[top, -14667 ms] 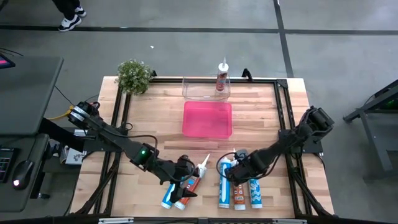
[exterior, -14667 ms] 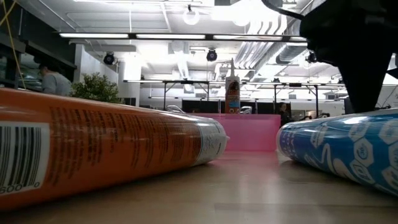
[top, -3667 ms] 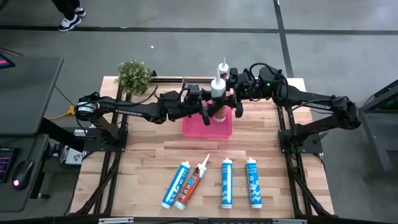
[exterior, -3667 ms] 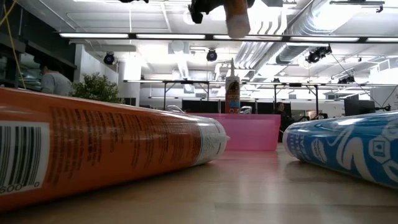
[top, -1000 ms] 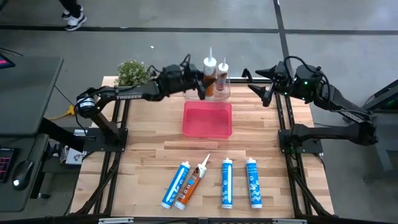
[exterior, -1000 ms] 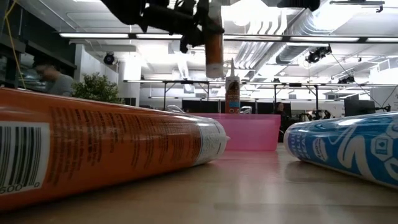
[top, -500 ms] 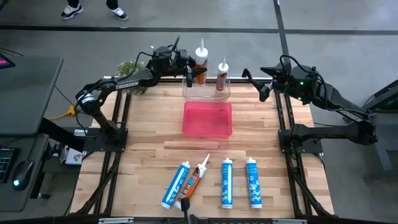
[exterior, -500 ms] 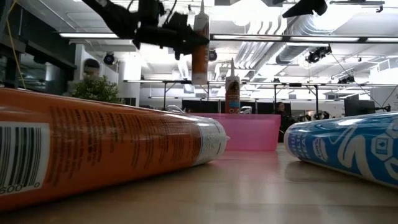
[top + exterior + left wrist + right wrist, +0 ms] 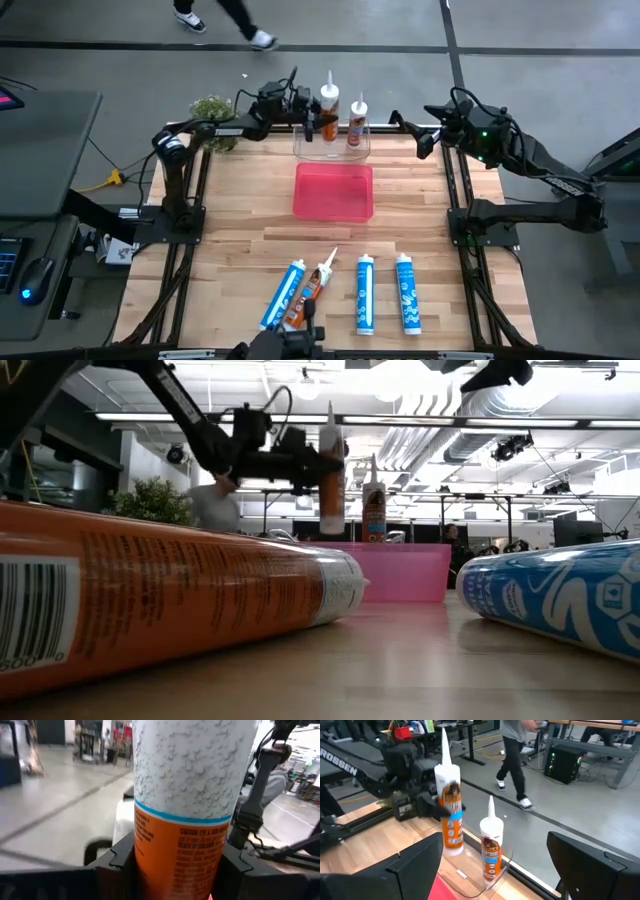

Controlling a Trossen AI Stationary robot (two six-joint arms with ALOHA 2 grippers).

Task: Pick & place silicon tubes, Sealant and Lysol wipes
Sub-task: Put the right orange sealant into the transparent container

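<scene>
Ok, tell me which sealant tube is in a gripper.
The upright orange tube over the clear bin, clamped by the left gripper; the others stand free or lie flat.

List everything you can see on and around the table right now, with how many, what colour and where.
Sealant tube, held: one, orange and white, upright over the clear bin's left end.
Sealant tube, standing: one, orange and white, inside the clear bin.
Clear bin: one, transparent, far table edge.
Pink tray: one, pink, table centre.
Blue tubes: three, blue and white, lying along the near edge.
Orange tube: one, orange, lying beside the leftmost blue tube.
Plant: one, green, far left corner.
Person: one, walking beyond the table.
Left gripper: shut on the held tube.
Right gripper: open, far right corner.
</scene>
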